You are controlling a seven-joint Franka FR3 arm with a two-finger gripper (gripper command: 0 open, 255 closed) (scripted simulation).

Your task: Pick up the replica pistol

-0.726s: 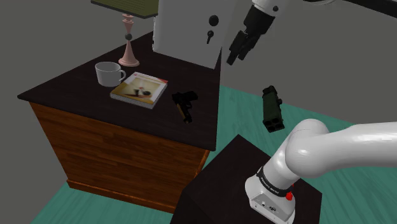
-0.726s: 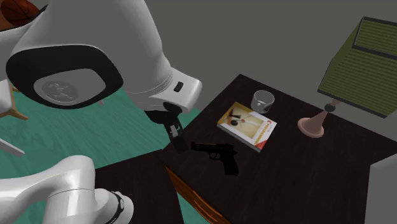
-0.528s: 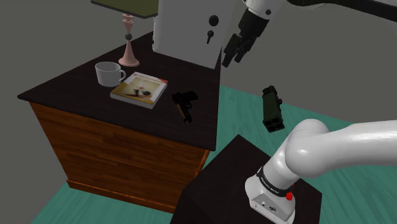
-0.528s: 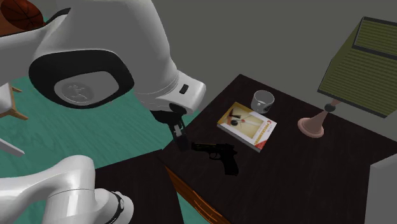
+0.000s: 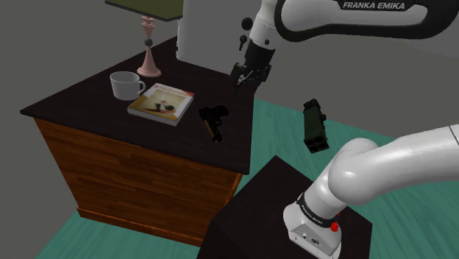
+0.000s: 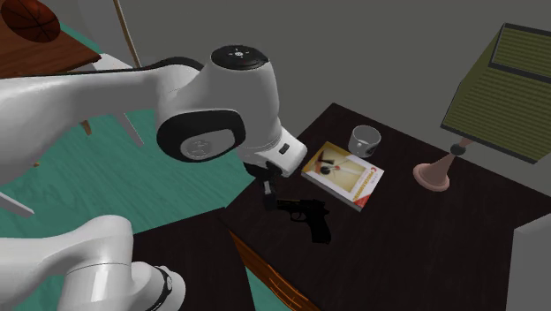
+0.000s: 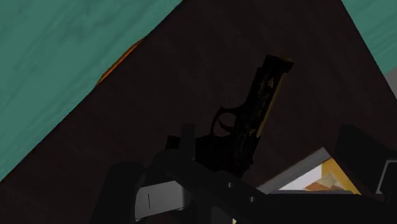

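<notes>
**A:** Where is the pistol, measured from the jaws?

**B:** The gripper (image 5: pixel 245 77) hangs over the table (image 5: pixel 81 103). The pistol (image 5: pixel 213 121) lies flat on the tabletop below the jaws, slightly toward the shoulder view's left.

**A:** What lies past the pistol?

**B:** A book (image 5: pixel 162 103) lies just beyond it, farther from the jaws. A cup (image 5: pixel 126 84) stands beside the book, farther still. A lamp (image 5: pixel 149 59) stands behind the cup. A box (image 5: pixel 213 37) stands at the table's back, behind the jaws.

**A:** Anything off the table?

**B:** On the jaws' other side, well apart, an object (image 5: pixel 315 125) lies on the floor (image 5: pixel 368 132), beyond the stand (image 5: pixel 257 213).
</notes>
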